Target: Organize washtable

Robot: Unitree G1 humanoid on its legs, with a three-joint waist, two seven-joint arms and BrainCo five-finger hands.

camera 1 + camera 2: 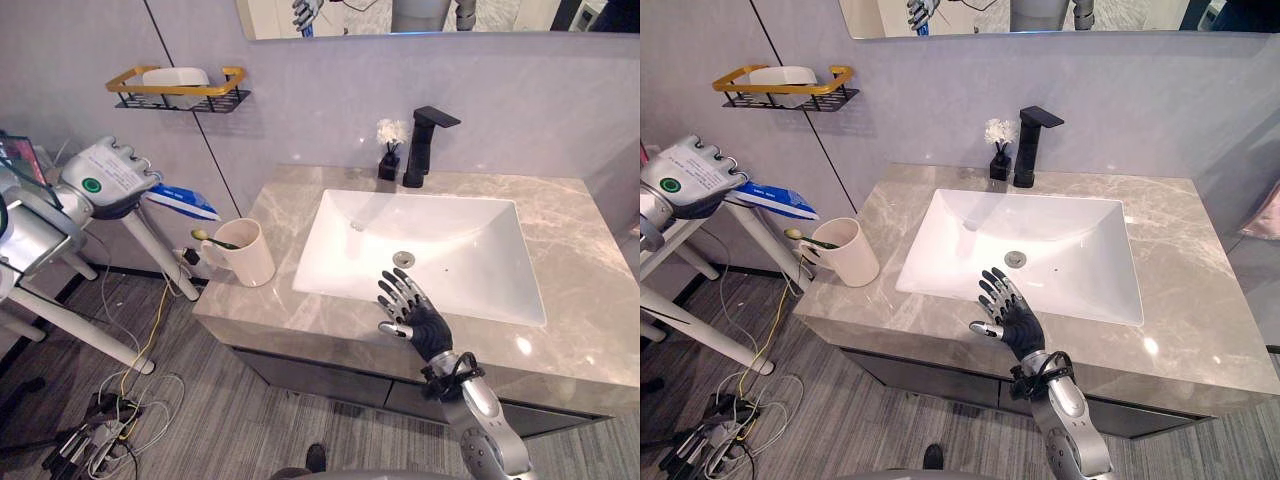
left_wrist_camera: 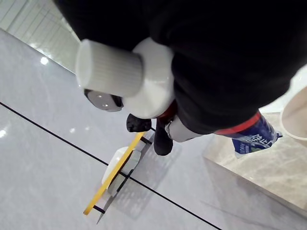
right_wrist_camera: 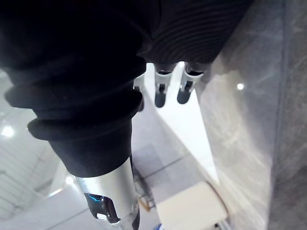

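Left eye view: my left hand (image 1: 103,180) off counter's (image 1: 580,260) left edge, fingers curled round toothpaste tube (image 1: 185,203). Cup (image 1: 245,255) at counter's left front corner, toothbrush (image 1: 212,239) inside. My right hand (image 1: 410,315) over front edge by sink (image 1: 440,240), fingers spread, holding nothing.

1. I read the worktop (image 1: 590,250) as polished, grey-veined stone.
2. The basin (image 1: 470,255) is smooth, glossy white; the tap (image 1: 420,148) is matt black.
3. The cup (image 1: 250,258) looks matt cream.
4. The toothpaste tube (image 2: 252,136) is shiny plastic, its white cap (image 2: 108,67) ribbed.
5. The wall panels (image 2: 43,143) look glossy grey.
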